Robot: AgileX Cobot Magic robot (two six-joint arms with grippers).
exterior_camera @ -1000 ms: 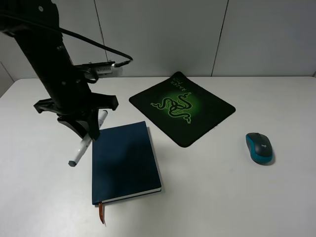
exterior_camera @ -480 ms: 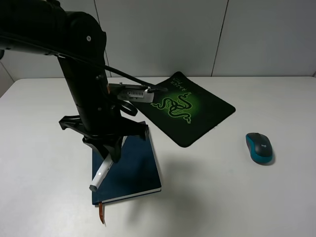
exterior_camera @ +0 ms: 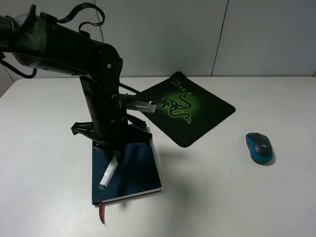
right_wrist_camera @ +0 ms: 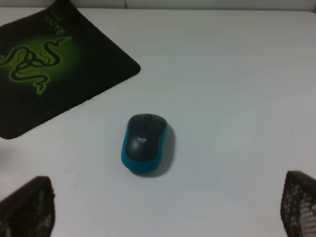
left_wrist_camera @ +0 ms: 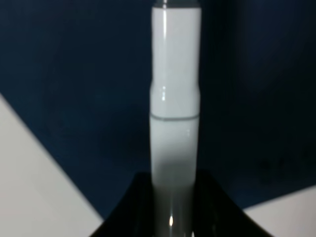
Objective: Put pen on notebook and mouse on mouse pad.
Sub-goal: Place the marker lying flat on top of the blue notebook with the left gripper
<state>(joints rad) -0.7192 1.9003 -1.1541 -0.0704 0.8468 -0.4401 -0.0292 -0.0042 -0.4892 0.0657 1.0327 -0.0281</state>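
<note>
The left arm is carrying the pen (exterior_camera: 108,174) over the notebook (exterior_camera: 139,165). A few seconds ago it was lifting the pen off the bare table (exterior_camera: 222,197) just beside the book's far left corner, and it has since been swinging it across and lowering it. The left gripper (exterior_camera: 115,157) is pinching the pen near its middle, so the pen is held about level with one end over the left part of the dark blue cover. In the left wrist view the white barrel is running straight out from between the fingers with blue cover behind most of its length. I cannot tell whether the tip is already touching the cover or hanging just above it. To my eye the pen half of the job is nearly done, with only the setting down and letting go remaining. The pen looks likely to roll if it is dropped from a tilt, so laying it flat first seems wiser. The mouse (right_wrist_camera: 144,143) is sitting on the table well apart from the mouse pad (right_wrist_camera: 49,74), not yet handled. The right gripper (right_wrist_camera: 163,212) is held back from it with its fingers spread wide and holding nothing, so that half is not yet begun.
</note>
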